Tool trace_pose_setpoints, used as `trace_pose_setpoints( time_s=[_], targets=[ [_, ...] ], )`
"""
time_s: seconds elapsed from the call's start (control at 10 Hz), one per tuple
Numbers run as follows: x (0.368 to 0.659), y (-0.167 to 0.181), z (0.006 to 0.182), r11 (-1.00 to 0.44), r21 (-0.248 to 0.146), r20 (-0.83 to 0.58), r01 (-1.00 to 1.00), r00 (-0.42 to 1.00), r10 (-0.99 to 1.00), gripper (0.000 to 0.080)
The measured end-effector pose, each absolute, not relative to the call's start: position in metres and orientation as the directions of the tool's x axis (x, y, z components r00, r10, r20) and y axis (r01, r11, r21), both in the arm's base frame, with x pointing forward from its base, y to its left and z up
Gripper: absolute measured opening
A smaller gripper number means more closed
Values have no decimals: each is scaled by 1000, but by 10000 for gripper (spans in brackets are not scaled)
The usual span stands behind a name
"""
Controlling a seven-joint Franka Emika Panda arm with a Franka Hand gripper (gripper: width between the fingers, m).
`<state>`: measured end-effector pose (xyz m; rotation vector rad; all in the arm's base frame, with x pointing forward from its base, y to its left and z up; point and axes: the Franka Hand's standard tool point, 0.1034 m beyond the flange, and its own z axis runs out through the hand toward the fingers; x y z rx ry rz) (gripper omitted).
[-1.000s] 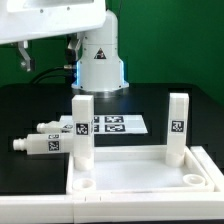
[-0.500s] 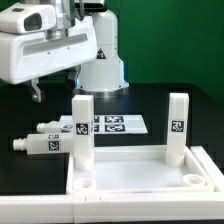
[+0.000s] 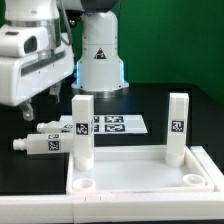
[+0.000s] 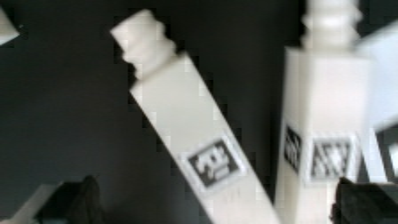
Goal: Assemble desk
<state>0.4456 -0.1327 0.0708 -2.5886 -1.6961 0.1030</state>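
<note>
White plastic tabletop (image 3: 146, 186) sits at the near edge of the black matte surface (image 3: 190, 105). It is a square tray shape with a raised rim and round sockets in the two near corners. Two legs stand upright in its far corners, the left standing leg (image 3: 82, 125) on the exterior view's left and the right standing leg (image 3: 178, 125) on the exterior view's right. Both are blocky, square in section and smooth white, each with a black-and-white tag on the face.

Past the tabletop's left corner two more legs lie flat on the surface, the nearer loose leg (image 3: 42, 145) and the farther loose leg (image 3: 58, 127). They lie side by side with their narrow stepped peg ends toward the exterior view's left. The wrist view shows a black gap between them, tags facing up.

The marker board (image 3: 118, 124), thin and flat, lies mid-surface behind the standing legs.

The tool (image 3: 40, 102) hangs above the loose legs with its dark fingers (image 4: 71, 200) spread apart, nothing between them and no contact.

The conical white robot base (image 3: 100, 60) stands at the far edge.
</note>
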Motion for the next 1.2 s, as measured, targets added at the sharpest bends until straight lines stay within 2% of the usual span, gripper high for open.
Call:
trace_pose_setpoints(
  time_s=[0.4,0.5,0.6,0.7,1.2],
  targets=[
    [443,-134,65,-399,-83,-37,913,397,917,648],
    [446,-143,57,-311,-52,-36,949,310,950,648],
    [445,-151,46,-259,-41,-41,965,257,965,648],
    [445,-153,40,-245,-54,-38,968,243,969,648],
    [446,-142,16,-248,-61,-42,967,246,968,648]
  ],
)
